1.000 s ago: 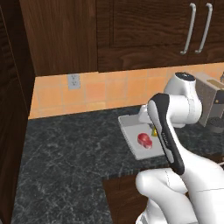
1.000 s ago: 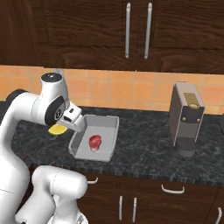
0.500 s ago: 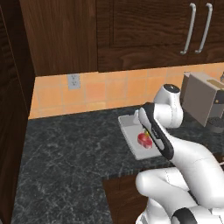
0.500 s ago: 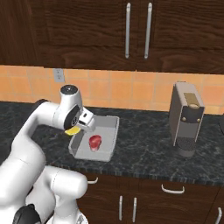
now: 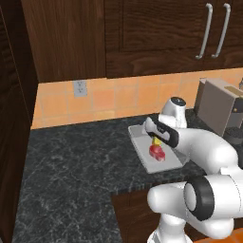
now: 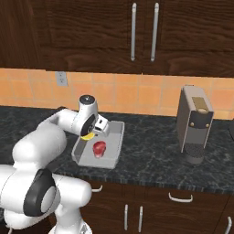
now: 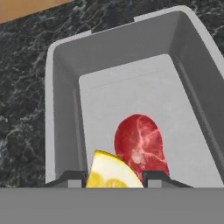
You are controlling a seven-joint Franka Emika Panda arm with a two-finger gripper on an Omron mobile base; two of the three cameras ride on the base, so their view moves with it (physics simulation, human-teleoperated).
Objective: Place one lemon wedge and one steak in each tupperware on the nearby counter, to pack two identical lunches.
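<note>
1. Dark speckled counter (image 5: 76,161) runs under brown wooden cabinets and an orange tiled backsplash, with a coffee machine (image 6: 194,123) standing near its right end.
2. One light-grey tupperware (image 7: 63,109) sits near the front edge of the counter, and a red steak (image 7: 141,142) lies on its floor toward the near end.
3. Gripper (image 7: 114,179) is closed tight on a yellow lemon wedge (image 7: 111,173), pinched between the two fingertips (image 7: 70,178) and hanging just above the tupperware's near end, beside the steak.
4. Risk: the wedge hangs close to the near rim, so letting go here could, I judge, drop it on the rim and let it roll onto the counter.
5. Risk: released from this height, it could land on the steak and bounce out of place, though it would likely stay inside the tupperware.
6. Compared with a second ago, the arm has swung forward and lowered, bringing the wedge from the tupperware's left side to over its interior; the steak and tupperware have not moved.
</note>
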